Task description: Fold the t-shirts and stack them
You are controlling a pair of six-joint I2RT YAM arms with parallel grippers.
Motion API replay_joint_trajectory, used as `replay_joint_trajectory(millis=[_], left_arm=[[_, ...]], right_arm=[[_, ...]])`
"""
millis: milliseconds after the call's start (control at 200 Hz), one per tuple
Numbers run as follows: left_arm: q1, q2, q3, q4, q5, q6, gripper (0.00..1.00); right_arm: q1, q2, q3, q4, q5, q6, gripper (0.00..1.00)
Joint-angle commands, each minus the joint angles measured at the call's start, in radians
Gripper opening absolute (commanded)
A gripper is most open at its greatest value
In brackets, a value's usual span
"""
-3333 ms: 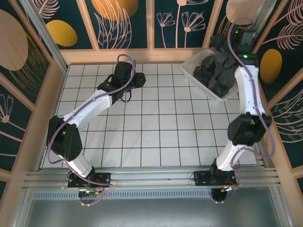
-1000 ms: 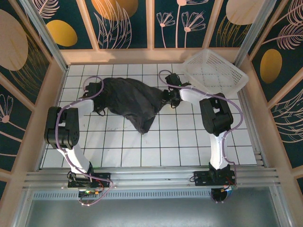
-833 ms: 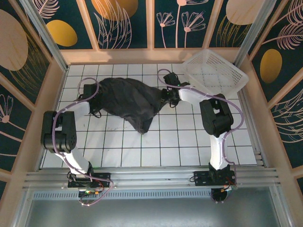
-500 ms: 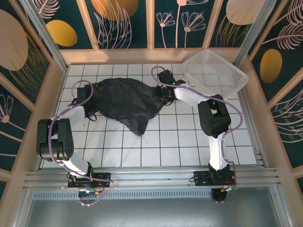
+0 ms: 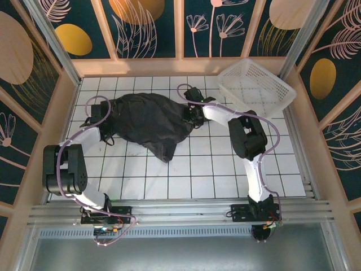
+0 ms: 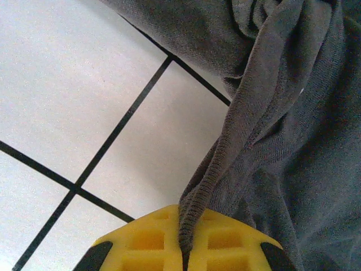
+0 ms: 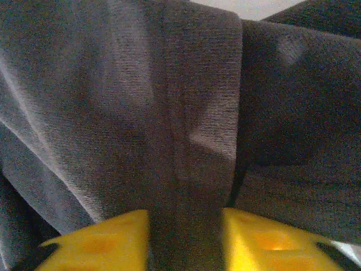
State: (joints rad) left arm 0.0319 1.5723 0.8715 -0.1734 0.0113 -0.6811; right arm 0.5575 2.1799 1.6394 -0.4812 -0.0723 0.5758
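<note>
The t-shirt (image 5: 149, 121) is spread crumpled on the table (image 5: 220, 169), a hem clamped in the left gripper (image 6: 183, 251) and a fold between the right gripper's closing fingers. Light, limp cloth is judged best held at seamed hems.

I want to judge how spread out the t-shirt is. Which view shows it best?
Top external: the whole t-shirt lies rumpled on the tiles. The left wrist view gives a hem pinched in the left gripper; the right wrist view, close-up fabric between the right gripper's fingers.
</note>
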Motion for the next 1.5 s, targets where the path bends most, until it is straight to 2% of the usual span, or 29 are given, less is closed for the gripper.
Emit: replay_joint_trajectory(millis=[0, 65, 285, 475, 686, 766, 796, 921, 996, 1136, 1156, 1226, 1281, 1356, 1491], left_arm=[[0.006, -0.035, 0.007, -0.038, -0.032, 0.027, 0.00], [0.006, -0.041, 0.003, -0.044, -0.041, 0.029, 0.00], [0.018, -0.093, -0.027, -0.092, -0.118, 0.055, 0.00], [0.099, -0.158, -0.087, -0.134, -0.176, 0.067, 0.00], [0.176, -0.158, -0.117, -0.111, -0.137, 0.055, 0.00], [0.178, -0.141, -0.108, -0.103, -0.115, 0.048, 0.00], [0.178, -0.136, -0.104, -0.098, -0.097, 0.044, 0.00], [0.178, -0.112, -0.091, -0.073, -0.008, 0.050, 0.00], [0.178, -0.103, -0.088, -0.069, 0.034, 0.062, 0.00], [0.178, -0.111, -0.091, -0.053, 0.116, 0.094, 0.02], [0.177, -0.113, -0.090, -0.049, 0.125, 0.098, 0.03], [0.177, -0.122, -0.092, -0.048, 0.149, 0.111, 0.05], [0.178, -0.127, -0.097, -0.045, 0.157, 0.119, 0.03], [0.178, -0.127, -0.104, -0.043, 0.173, 0.123, 0.00], [0.178, -0.129, -0.117, -0.034, 0.214, 0.117, 0.00]], right_arm=[[0.005, -0.006, 0.019, -0.035, -0.003, 0.020, 0.18], [0.005, -0.021, 0.007, -0.032, 0.004, 0.034, 0.00], [0.007, -0.240, -0.076, -0.059, 0.100, 0.059, 0.00], [0.032, -0.508, -0.154, -0.144, 0.225, 0.069, 0.00], [0.033, -0.661, -0.214, -0.168, 0.328, 0.107, 0.00], [-0.005, -0.632, -0.197, -0.135, 0.321, 0.081, 0.00], [-0.051, -0.610, -0.181, -0.125, 0.310, 0.072, 0.00], [-0.157, -0.454, -0.066, -0.084, 0.258, 0.022, 0.00], [-0.203, -0.336, 0.059, -0.100, 0.213, -0.004, 0.00], [-0.253, -0.113, 0.356, -0.259, 0.163, -0.024, 0.00], [-0.257, -0.092, 0.391, -0.283, 0.161, -0.024, 0.05], [-0.249, -0.082, 0.420, -0.324, 0.189, -0.033, 0.37], [-0.233, -0.142, 0.337, -0.301, 0.226, -0.033, 0.52], [-0.210, -0.283, 0.114, -0.229, 0.253, -0.016, 0.61], [-0.162, -0.532, -0.293, -0.153, 0.268, 0.064, 0.62]])
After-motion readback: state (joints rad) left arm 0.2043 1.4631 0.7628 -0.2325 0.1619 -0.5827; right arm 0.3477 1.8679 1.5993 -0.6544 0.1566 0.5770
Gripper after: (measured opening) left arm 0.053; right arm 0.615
